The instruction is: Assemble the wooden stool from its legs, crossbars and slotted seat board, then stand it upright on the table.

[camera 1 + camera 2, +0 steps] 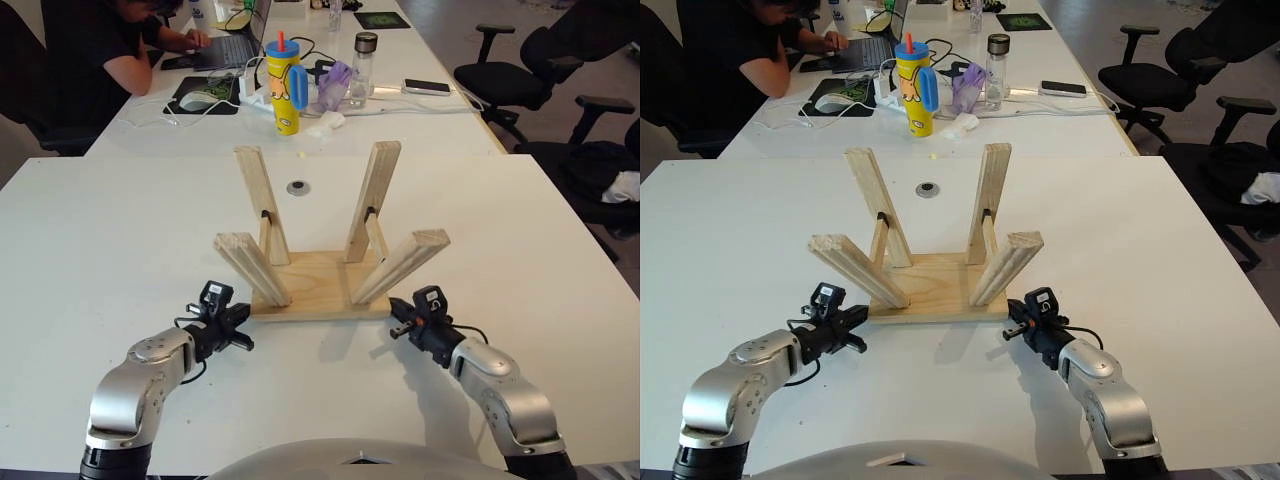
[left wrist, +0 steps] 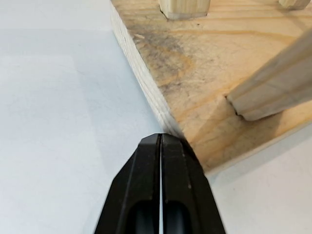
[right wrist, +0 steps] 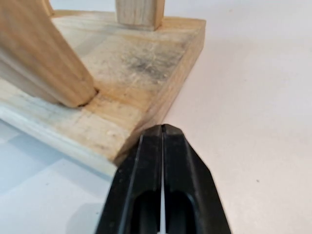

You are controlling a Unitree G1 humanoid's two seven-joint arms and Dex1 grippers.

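The pale wooden stool (image 1: 318, 278) sits upside down, its seat board (image 1: 930, 288) flat on the white tabletop (image 1: 100, 250). Four legs (image 1: 262, 200) splay upward, and a short crossbar (image 1: 376, 238) joins each side's pair.

Arms: left arm (image 1: 140, 375) and right arm (image 1: 505, 390), each built of rounded, bulbous silver-grey metallic shells that narrow to a black wrist section, with thin black cables (image 1: 190, 372) looping out beside it. On top of each wrist sits a small black boxy module (image 1: 213, 293) carrying a pale label, the right one with a touch of red. Left gripper (image 1: 248, 338) and right gripper (image 1: 394, 329): matt black, with two smooth tapered fingers (image 2: 139, 195), blunt-tipped and broadening toward the base, pressed together along a thin pale seam and hollowed at the root.
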